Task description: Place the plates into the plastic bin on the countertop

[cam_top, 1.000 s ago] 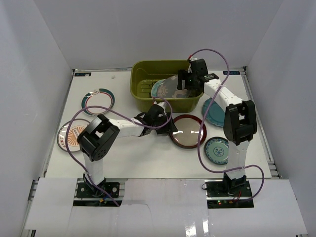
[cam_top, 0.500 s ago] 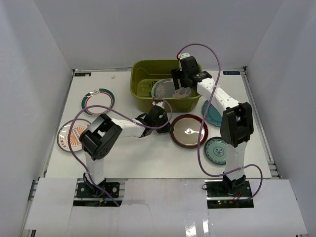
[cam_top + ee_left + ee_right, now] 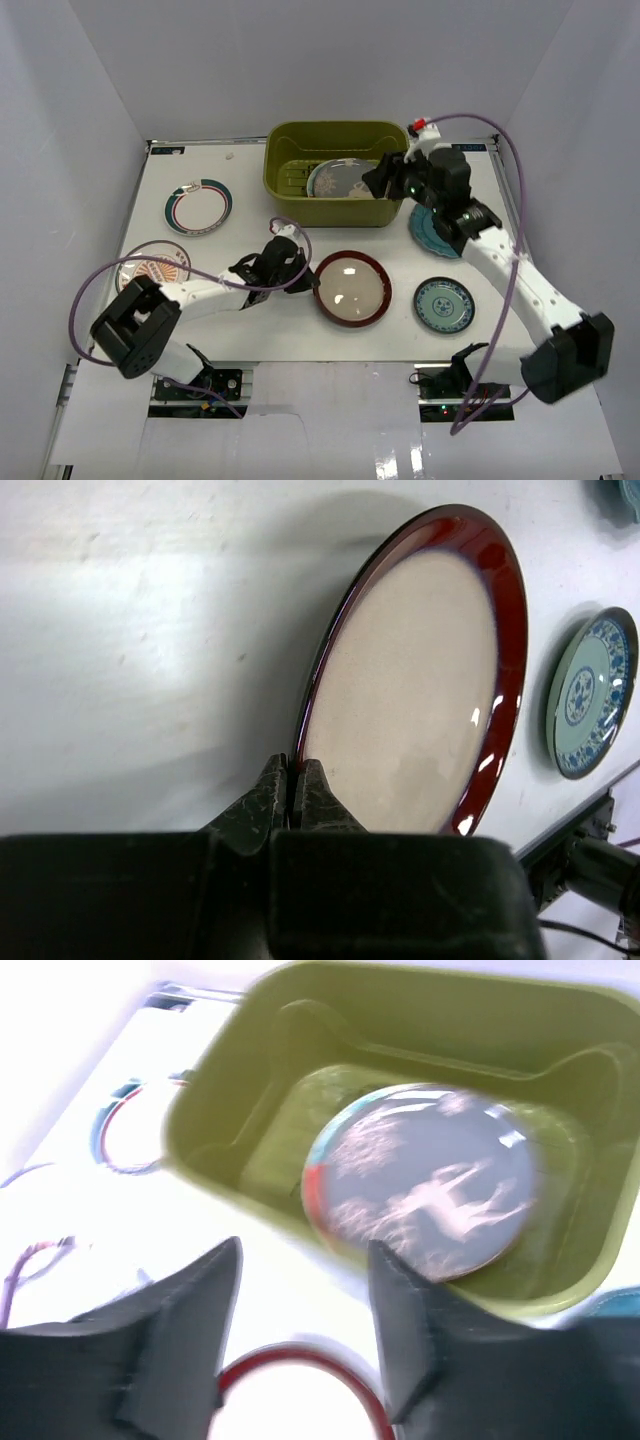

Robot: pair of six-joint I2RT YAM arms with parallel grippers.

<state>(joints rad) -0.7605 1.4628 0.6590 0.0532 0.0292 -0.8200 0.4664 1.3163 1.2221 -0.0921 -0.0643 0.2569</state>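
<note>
The dark red plate [image 3: 352, 288] [image 3: 410, 680] is at the middle of the countertop [image 3: 250, 170]. My left gripper [image 3: 305, 280] [image 3: 293, 780] is shut on its left rim. A red-teal floral plate [image 3: 340, 180] [image 3: 420, 1195] lies inside the olive plastic bin [image 3: 285, 135] [image 3: 200, 1160]. My right gripper [image 3: 380, 180] [image 3: 305, 1250] hangs open over the bin's near right wall, with nothing between its fingers. Part of the red plate [image 3: 300, 1360] shows blurred below them.
A teal scalloped plate [image 3: 432, 228] lies right of the bin, partly under my right arm. A small teal plate [image 3: 444, 304] [image 3: 585, 695] sits at the near right. A white striped-rim plate [image 3: 199, 206] and an orange-patterned plate [image 3: 150, 270] lie at the left.
My left gripper shut on the dark red plate's rim and drew it leftward and nearer. My right gripper rose away from the floral plate, now flat in the bin.
</note>
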